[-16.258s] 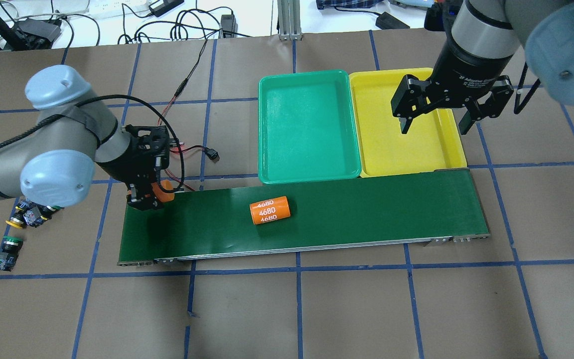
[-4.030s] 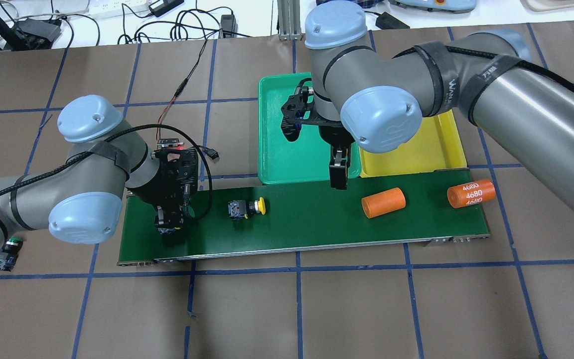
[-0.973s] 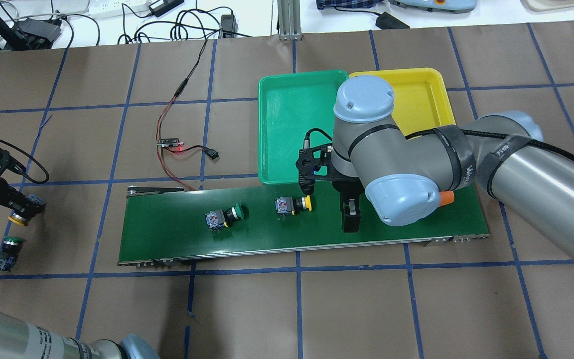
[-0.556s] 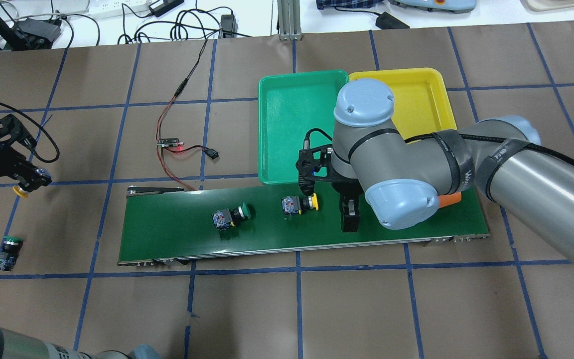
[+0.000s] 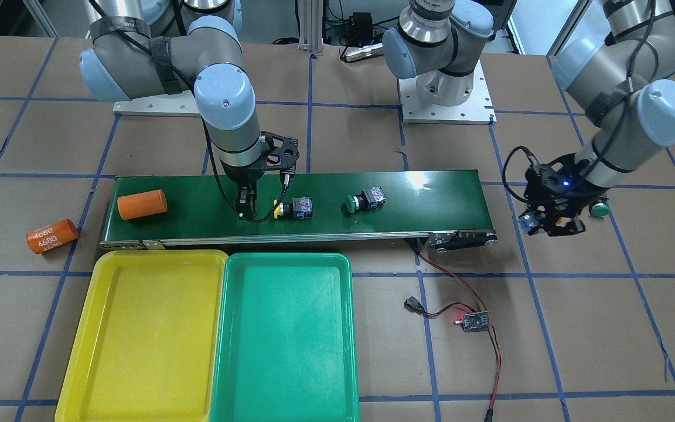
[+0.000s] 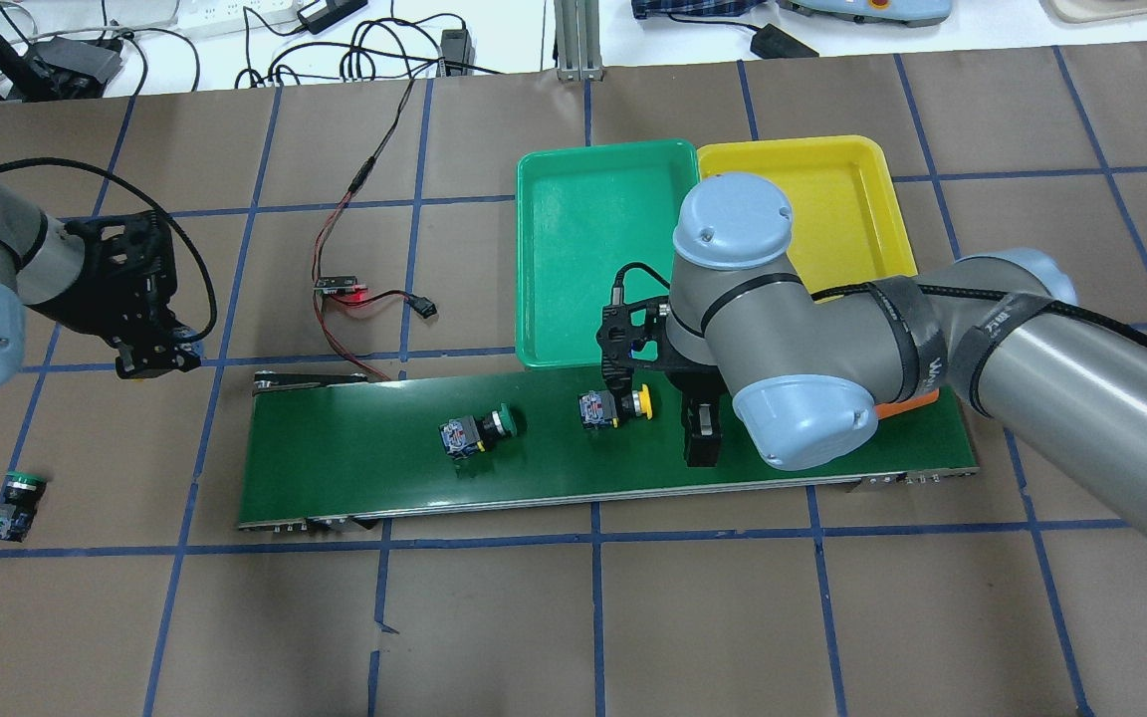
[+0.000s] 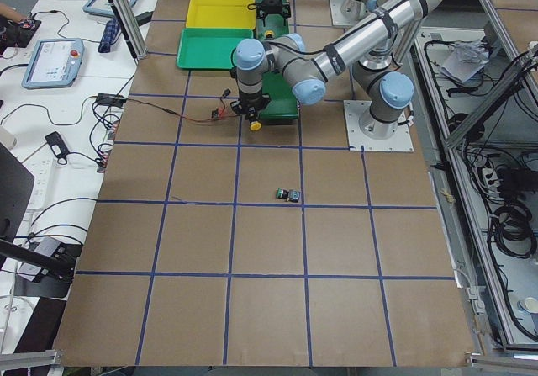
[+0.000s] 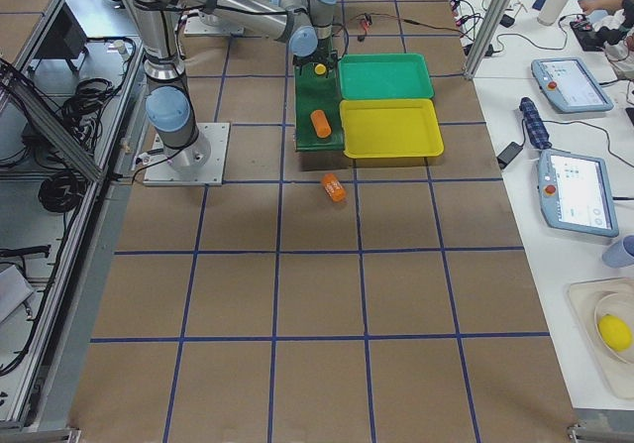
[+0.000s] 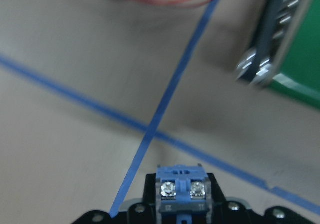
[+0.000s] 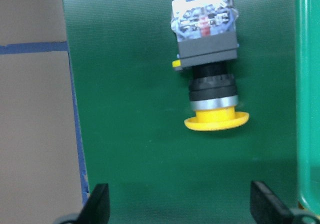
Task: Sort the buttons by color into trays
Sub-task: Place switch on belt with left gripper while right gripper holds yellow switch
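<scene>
A yellow button (image 6: 618,406) (image 5: 293,208) (image 10: 210,83) lies on its side on the belt. My right gripper (image 6: 658,408) (image 5: 264,193) (image 10: 182,209) hangs open right by its cap, with nothing between the fingers. A green button (image 6: 477,431) (image 5: 365,199) lies further back on the belt. My left gripper (image 6: 150,354) (image 5: 551,220) is off the belt's end, shut on another yellow button whose blue block (image 9: 182,191) shows. One more green button (image 6: 11,503) (image 7: 288,194) lies on the table. The green tray (image 6: 583,249) (image 5: 285,340) and the yellow tray (image 6: 832,189) (image 5: 144,334) hold nothing.
The dark green conveyor belt (image 6: 554,478) (image 5: 419,199) runs alongside both trays. A plain orange cylinder (image 5: 142,204) lies at its far end, and one marked 4680 (image 5: 51,235) lies on the table beyond it. A wired circuit board (image 6: 340,286) sits near the belt's start.
My left gripper lifted a yellow button from the table and carried it toward the belt's start. Both buttons on the belt rode toward the trays. The 4680 cylinder dropped off the belt's end.
</scene>
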Tool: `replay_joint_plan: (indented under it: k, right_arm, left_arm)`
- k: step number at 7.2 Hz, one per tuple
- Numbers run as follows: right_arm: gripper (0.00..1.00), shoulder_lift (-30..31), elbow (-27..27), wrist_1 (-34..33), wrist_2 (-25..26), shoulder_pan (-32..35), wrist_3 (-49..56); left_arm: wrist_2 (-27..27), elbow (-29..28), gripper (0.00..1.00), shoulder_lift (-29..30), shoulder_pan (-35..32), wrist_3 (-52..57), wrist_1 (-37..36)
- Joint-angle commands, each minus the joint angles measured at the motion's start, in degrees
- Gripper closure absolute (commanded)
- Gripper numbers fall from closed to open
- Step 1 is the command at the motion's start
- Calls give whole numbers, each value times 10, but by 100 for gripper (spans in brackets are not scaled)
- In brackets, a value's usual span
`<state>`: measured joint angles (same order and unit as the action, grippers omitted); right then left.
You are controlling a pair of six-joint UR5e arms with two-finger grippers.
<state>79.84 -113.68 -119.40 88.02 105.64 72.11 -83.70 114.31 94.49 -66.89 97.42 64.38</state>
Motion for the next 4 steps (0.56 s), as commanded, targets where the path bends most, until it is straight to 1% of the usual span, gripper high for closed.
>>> replay_joint_plan:
  k: [1, 2, 3, 4]
  right_arm:
    - [2, -4, -1, -7, 0, -3, 0]
    - [2, -4, -2, -7, 4, -1, 1]
    - [2, -7, -4, -18, 2, -1, 1]
    - [2, -18, -4, -22, 4, 0, 0]
  left_arm:
    - [2, 78, 98, -50, -69, 23, -9]
    - [6, 103, 98, -60, -79, 13, -19]
    - [6, 106, 97, -65, -99, 19, -20]
    - [6, 107, 90, -58, -121, 11, -26]
